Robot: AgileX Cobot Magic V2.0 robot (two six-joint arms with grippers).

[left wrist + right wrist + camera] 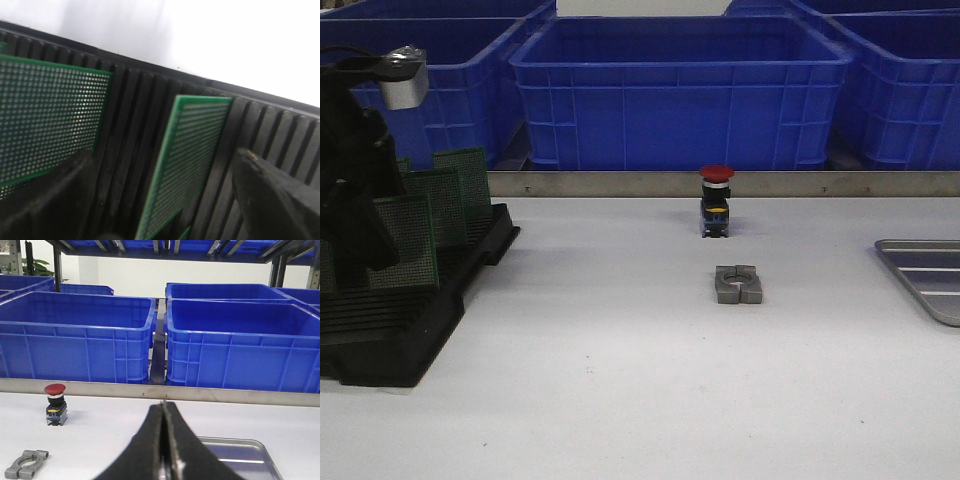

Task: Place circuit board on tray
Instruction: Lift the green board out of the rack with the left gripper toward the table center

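Your left end effector (165,200) is spread wide down in the black slotted rack (410,310) at the left edge of the front view, one finger (272,195) on either side of an upright green circuit board (187,160), not gripping it. More green boards (460,185) stand in the rack's slots behind it. Your right end effector (164,440) is pinched closed with nothing in it, hanging over the desk (620,380). The tray (930,275) sits at the right edge of the front view with nothing on the part you can see. The blue bins (680,95) along the top show nothing inside. A red push button (716,200) and a grey clamp (738,284) sit mid-desk.
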